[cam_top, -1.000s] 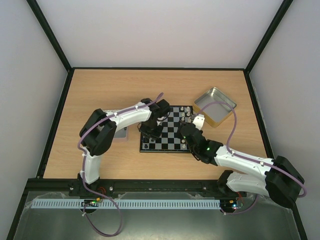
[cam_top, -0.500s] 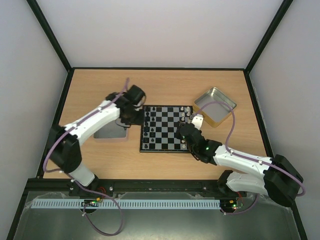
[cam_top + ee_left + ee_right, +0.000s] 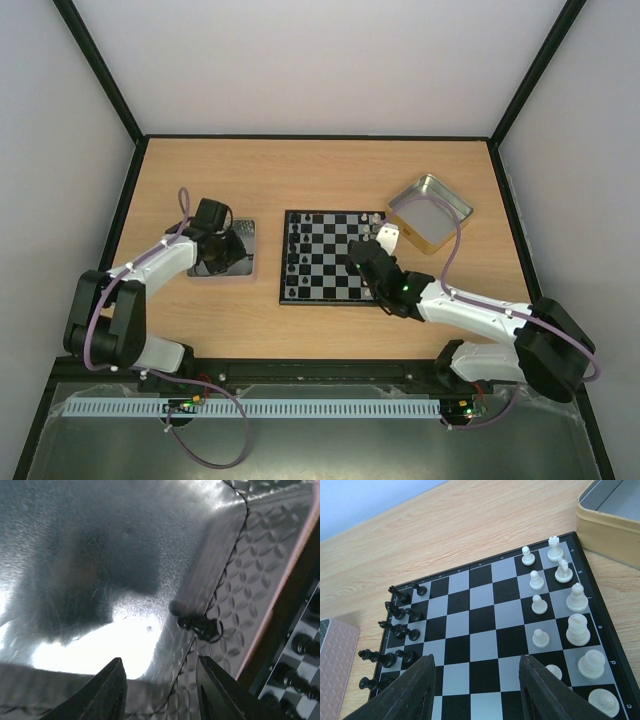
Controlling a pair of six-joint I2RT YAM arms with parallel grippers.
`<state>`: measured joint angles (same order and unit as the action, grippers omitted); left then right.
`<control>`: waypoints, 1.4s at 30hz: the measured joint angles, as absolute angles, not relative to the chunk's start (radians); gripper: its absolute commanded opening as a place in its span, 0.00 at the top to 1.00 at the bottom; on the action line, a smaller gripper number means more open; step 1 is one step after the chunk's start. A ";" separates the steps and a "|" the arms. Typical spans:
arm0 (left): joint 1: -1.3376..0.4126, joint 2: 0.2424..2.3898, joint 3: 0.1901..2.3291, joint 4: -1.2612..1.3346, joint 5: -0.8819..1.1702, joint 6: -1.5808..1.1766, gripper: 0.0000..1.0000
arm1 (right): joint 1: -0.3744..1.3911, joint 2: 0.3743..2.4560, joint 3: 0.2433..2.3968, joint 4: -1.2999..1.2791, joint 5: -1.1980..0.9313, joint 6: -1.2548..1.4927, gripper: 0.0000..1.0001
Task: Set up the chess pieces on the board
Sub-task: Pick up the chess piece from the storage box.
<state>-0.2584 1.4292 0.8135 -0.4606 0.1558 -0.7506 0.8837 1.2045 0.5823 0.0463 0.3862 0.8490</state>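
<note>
The board [image 3: 335, 262] lies mid-table. Black chess pieces [image 3: 297, 250] stand in two columns along its left edge, also in the right wrist view [image 3: 400, 625]. Pale pieces [image 3: 555, 605] stand on its right side. One black piece [image 3: 200, 626] lies on its side in the shiny metal tray [image 3: 246, 264], by the tray wall. My left gripper [image 3: 214, 255] is open and empty over that tray, its jaws [image 3: 160, 682] just short of the lying piece. My right gripper [image 3: 358, 252] is open and empty above the board's middle squares [image 3: 477, 680].
A gold-sided open tin [image 3: 430, 212] stands at the board's right, also in the right wrist view [image 3: 610, 525]. The tray's diamond-patterned outer rim [image 3: 255, 575] lies between the tray floor and the board. Wood table [image 3: 300, 170] all around, black frame at its edges.
My left arm has swung left from the board's left side to the metal tray. My right gripper has shifted slightly left over the board.
</note>
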 measured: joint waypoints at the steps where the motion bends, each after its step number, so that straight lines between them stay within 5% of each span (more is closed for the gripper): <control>1: -0.251 1.427 0.788 -0.424 0.167 -0.778 0.59 | 0.884 1.208 0.587 0.043 0.385 0.852 0.56; 17: -0.228 1.502 0.698 -0.110 0.217 -1.055 0.56 | 0.884 1.225 0.615 0.013 0.381 0.891 0.57; 42: -0.223 1.537 0.633 0.031 0.253 -1.198 0.81 | 0.884 1.225 0.615 0.008 0.382 0.891 0.57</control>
